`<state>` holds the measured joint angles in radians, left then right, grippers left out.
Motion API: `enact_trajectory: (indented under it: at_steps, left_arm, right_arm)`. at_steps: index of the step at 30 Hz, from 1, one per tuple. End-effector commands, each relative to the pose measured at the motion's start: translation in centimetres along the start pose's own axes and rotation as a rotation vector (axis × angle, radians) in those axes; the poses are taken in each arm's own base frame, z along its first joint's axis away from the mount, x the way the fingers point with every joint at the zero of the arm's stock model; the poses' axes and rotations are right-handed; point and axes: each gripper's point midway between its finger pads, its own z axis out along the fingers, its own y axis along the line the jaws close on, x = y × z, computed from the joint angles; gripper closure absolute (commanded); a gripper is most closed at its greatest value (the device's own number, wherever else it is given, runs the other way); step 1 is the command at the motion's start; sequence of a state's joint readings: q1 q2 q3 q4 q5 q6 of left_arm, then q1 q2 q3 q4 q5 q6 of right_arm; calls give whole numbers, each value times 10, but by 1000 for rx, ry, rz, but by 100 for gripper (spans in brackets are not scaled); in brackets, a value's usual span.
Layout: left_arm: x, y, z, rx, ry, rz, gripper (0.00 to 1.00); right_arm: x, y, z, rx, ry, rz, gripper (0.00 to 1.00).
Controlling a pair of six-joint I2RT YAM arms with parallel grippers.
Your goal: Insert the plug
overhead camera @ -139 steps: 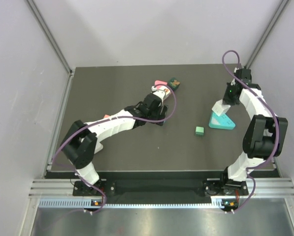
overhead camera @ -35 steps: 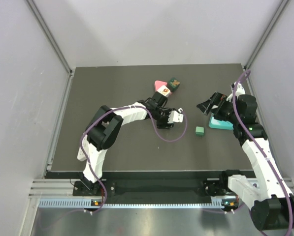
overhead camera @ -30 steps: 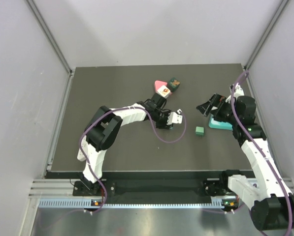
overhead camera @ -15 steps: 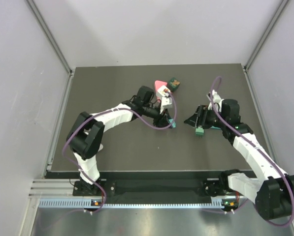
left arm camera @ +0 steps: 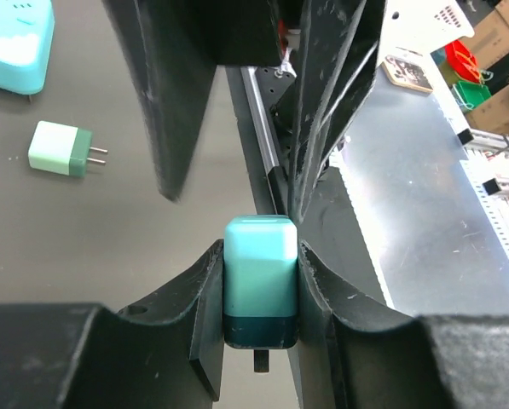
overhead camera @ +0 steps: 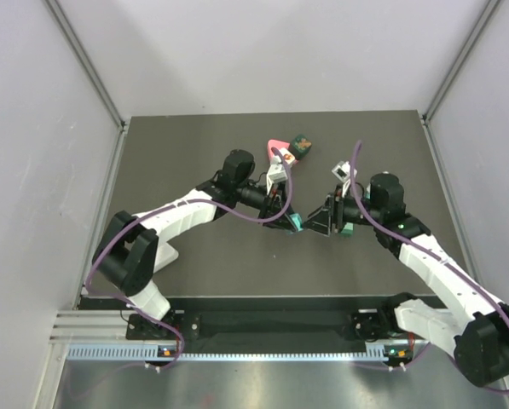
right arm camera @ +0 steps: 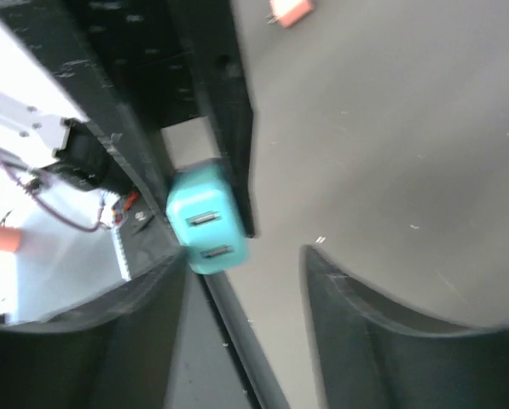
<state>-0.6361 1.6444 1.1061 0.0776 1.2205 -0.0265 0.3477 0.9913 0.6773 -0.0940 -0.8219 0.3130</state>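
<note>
My left gripper (left arm camera: pixel 260 290) is shut on a teal plug block (left arm camera: pixel 260 273) with a dark end and a short prong pointing back at the camera. In the top view that gripper (overhead camera: pixel 290 217) holds the block (overhead camera: pixel 296 222) above the mat's middle. My right gripper (overhead camera: pixel 309 223) faces it tip to tip. Its black fingers (left arm camera: pixel 173 94) straddle the block's far end. In the right wrist view the gripper (right arm camera: pixel 241 273) stands open, with the block (right arm camera: pixel 205 218) showing two slots beside the left finger. A green two-prong plug (left arm camera: pixel 62 149) lies on the mat.
A teal socket base (left arm camera: pixel 11 43) lies beyond the green plug; the right arm hides it from above. A pink wedge (overhead camera: pixel 277 143), a dark green block (overhead camera: pixel 303 145) and a white block (overhead camera: pixel 284 158) sit at the back centre. Grey walls enclose the dark mat (overhead camera: pixel 194 256).
The right arm swung left from the teal base to the mat's middle and its jaws opened. The left gripper carried the teal block to meet it.
</note>
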Motion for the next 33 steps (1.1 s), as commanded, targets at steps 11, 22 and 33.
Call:
enact_trajectory:
  at_steps: [11,22,33]
  left_arm:
    - [-13,-22,-2,72,-34,53,100]
    - [-17,-23,-4,44,-47,80,68]
    - [-10,-27,-9,48,32,116,56]
  right_arm:
    - [-20,40,29,-135,-22,-123,60]
    - [-14,40,33,-126,3,-129,100]
    - [-14,35,24,-64,0,-160,100]
